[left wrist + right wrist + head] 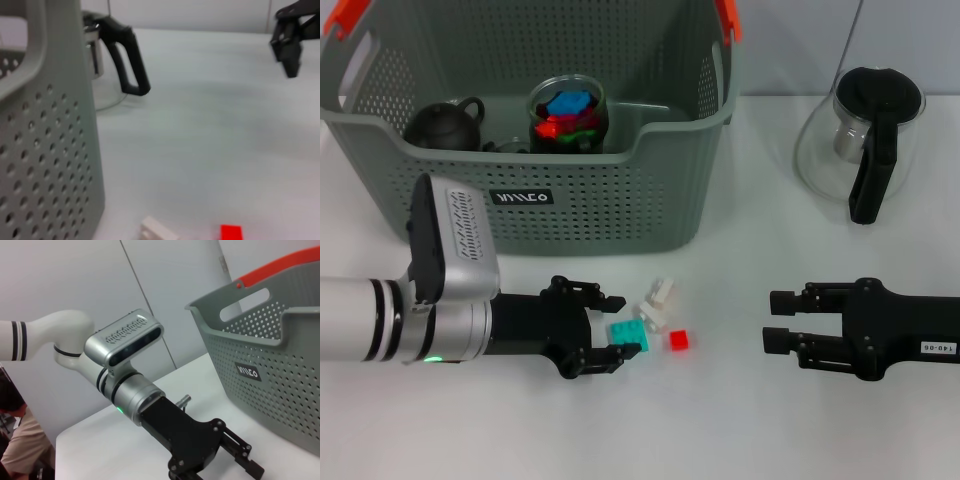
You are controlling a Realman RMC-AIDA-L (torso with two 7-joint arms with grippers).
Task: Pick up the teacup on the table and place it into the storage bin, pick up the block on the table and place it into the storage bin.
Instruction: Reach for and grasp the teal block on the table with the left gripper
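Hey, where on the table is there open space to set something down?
Bare table lies between the red block and the right gripper, and between the bin and the teapot. It's crowded by the left gripper, around the teal block and white block.

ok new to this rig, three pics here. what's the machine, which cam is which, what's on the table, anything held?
It is a two-armed robot at a white table. The wide shot comes from its head camera, looking down; the other two come from cameras on each wrist.

The left end effector is open, low over the table, with a teal block between its fingers. A white block and a red block lie beside it. The right end effector is open, idle and empty over the table.

Behind stands the grey storage bin, already holding a dark teapot and a glass cup of coloured pieces. A glass teapot with a black handle sits on the robot's right. Nothing is lifted yet.
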